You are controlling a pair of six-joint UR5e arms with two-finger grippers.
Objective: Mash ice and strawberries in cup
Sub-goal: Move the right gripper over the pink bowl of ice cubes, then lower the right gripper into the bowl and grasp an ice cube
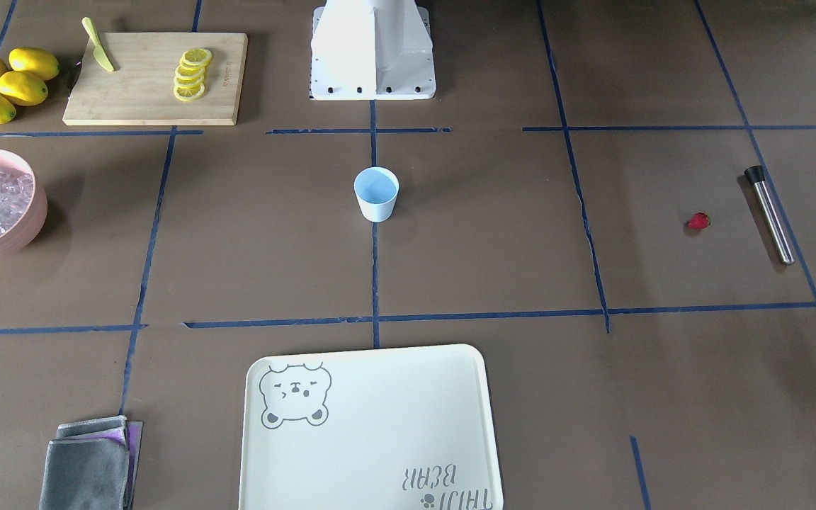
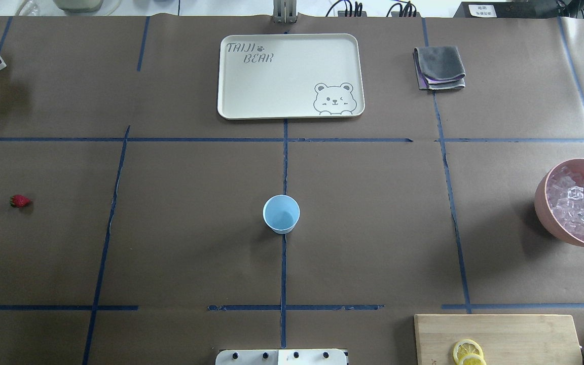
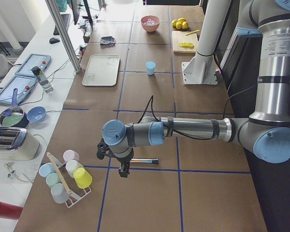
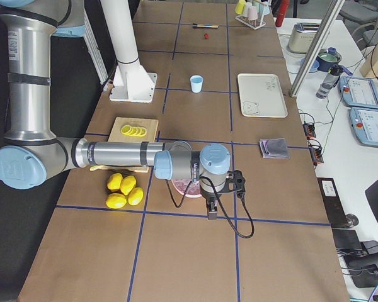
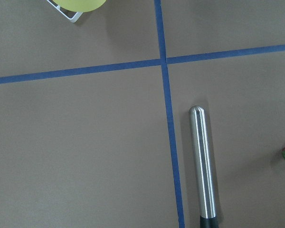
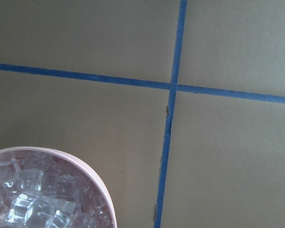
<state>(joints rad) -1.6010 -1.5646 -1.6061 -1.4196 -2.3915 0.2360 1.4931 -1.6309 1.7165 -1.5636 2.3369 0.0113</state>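
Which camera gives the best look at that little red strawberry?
The overhead exterior view: the strawberry lies whole and unobstructed, well apart from the cup. The front-facing view shows it whole too. The left wrist view clips it at the edge; exterior right shows a tiny red dot; the others don't show it.

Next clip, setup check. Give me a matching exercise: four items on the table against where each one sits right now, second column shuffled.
1. cup
2. strawberry
3. ice
4. lemon slices

A. lying loose near the steel rod
B. on the wooden board
C. upright and empty, on the centre blue tape line
D. heaped in the pink bowl

Pairs: 1-C, 2-A, 3-D, 4-B.
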